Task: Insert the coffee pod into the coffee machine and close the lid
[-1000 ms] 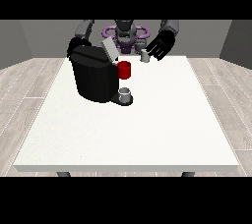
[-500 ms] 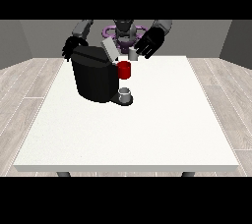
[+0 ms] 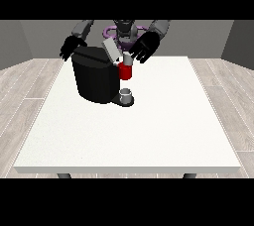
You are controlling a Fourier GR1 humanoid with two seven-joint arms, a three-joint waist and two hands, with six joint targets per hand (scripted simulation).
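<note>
The black coffee machine (image 3: 95,79) stands on the far left part of the table. Its grey lid (image 3: 111,49) is tilted up and open, above the red brew head (image 3: 125,72). A small grey coffee pod (image 3: 128,60) sits just over the red head, at the fingertips of the hand at the view's right (image 3: 145,46), whose fingers curl down onto it. The hand at the view's left (image 3: 71,47) hovers behind the machine's top left corner with relaxed fingers, holding nothing.
A small grey cup (image 3: 126,93) stands on the machine's drip tray under the red head. The white table (image 3: 149,131) stretches wide towards the camera, and its far edge lies right by the hands. The robot's torso (image 3: 125,28) is behind the machine.
The hand at the view's right moved left and slightly down, bringing the pod from beside the machine to just over the red head. The other hand moved a little to the left.
</note>
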